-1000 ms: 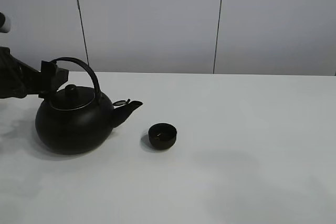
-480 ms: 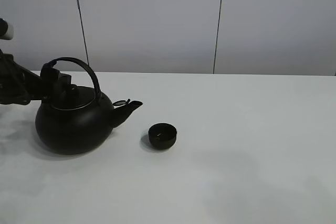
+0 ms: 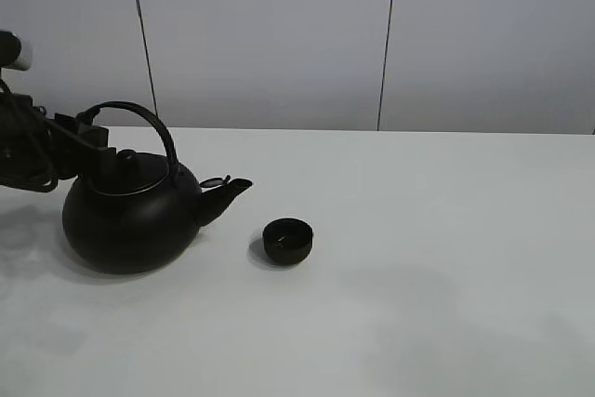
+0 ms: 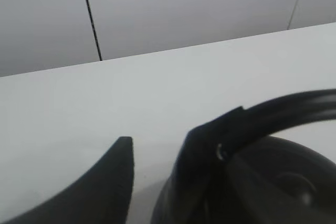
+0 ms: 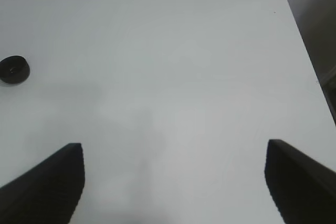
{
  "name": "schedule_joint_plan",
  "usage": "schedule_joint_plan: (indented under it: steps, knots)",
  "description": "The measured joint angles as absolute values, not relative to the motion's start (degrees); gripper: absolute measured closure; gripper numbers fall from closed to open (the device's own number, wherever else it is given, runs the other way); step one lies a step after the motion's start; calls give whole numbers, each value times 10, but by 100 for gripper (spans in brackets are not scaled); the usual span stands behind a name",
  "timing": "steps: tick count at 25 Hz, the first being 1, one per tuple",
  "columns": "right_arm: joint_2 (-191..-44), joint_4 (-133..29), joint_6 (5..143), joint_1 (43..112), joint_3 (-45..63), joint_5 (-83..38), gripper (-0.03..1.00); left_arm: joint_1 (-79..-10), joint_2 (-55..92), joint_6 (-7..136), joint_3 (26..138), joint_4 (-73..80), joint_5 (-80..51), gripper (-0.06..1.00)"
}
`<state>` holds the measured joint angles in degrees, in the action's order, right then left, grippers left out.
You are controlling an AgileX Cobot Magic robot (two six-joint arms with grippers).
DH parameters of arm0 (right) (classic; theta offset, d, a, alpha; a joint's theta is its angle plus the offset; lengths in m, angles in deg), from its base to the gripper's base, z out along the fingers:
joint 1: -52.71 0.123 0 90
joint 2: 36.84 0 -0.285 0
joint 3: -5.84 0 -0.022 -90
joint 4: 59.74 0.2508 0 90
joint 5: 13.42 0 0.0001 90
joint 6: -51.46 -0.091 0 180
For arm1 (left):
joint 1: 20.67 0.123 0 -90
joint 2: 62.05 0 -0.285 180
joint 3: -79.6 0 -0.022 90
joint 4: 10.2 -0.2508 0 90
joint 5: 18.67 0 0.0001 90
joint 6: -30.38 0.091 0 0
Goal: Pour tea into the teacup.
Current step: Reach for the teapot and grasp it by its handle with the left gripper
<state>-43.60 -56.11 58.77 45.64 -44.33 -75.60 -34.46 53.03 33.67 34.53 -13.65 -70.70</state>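
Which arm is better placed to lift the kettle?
Left. The left end effector is at the handle of the kettle; the right end effector hangs open over bare table, far from it and the teacup.

The left gripper is brought in lower at the left end of the kettle handle, and its jaws are drawn closer together.

Small, low black teacup sits upright, near the spout of the round black kettle
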Motion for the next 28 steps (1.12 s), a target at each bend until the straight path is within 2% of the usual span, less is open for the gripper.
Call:
schedule_joint_plan:
  steps: [3, 4, 16, 28]
  knots:
    - [-436, -561, 588, 456, -443, -756, 33, -345, 532, 338, 345, -153, -710, 80]
    - [-436, -561, 588, 456, -443, -756, 33, -345, 533, 342, 345, -153, -712, 82]
    - [-436, -561, 588, 456, -443, -756, 33, -342, 532, 348, 345, -190, -725, 82]
    - [-436, -561, 588, 456, -443, -756, 33, -360, 483, 348, 399, -216, -645, 83]
